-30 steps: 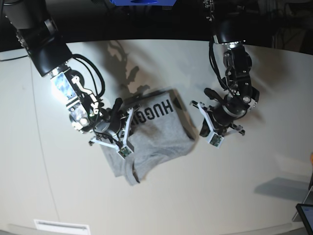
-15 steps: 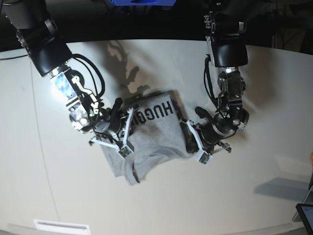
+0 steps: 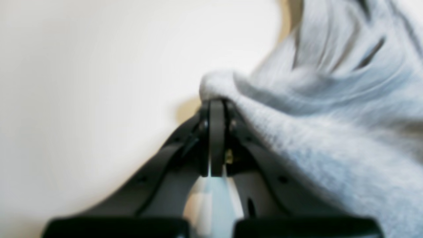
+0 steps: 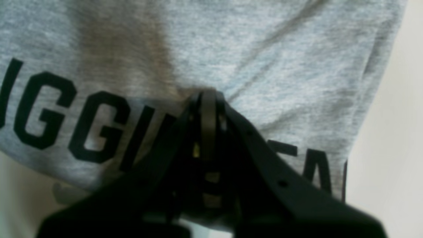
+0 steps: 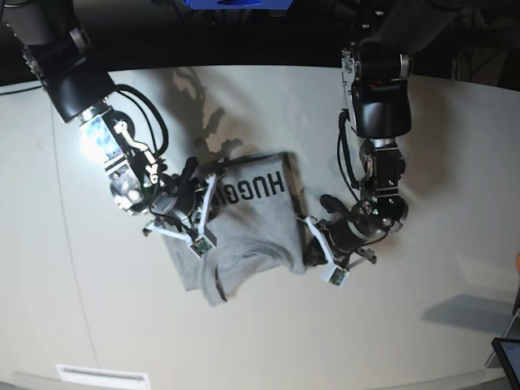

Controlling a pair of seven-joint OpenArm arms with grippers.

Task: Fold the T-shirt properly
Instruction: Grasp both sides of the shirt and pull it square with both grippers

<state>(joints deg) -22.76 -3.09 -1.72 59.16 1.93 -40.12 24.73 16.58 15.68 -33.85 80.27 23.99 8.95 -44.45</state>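
Note:
The heather-grey T-shirt (image 5: 252, 223) lies bunched on the white table (image 5: 422, 325), its black lettering (image 5: 258, 188) facing up. My left gripper (image 5: 309, 244) is at the shirt's right edge. In the left wrist view this gripper (image 3: 216, 104) is shut, tips pressed against a bunched fold of the T-shirt (image 3: 330, 99), which drapes along its right finger. My right gripper (image 5: 205, 213) sits on the shirt's left part. In the right wrist view it (image 4: 208, 94) is shut, tips resting on the T-shirt (image 4: 264, 49) just above the lettering (image 4: 66, 122), with creases radiating from them.
A dark screen-like object (image 5: 508, 357) pokes in at the lower right corner. A white label (image 5: 101, 375) lies by the table's front left edge. Something blue (image 5: 236, 4) sits beyond the far edge. Bare tabletop surrounds the shirt.
My left gripper has moved from beside the shirt onto its right edge and pushed that edge inward, narrowing the shirt. My right gripper has stayed on the shirt, shifting slightly.

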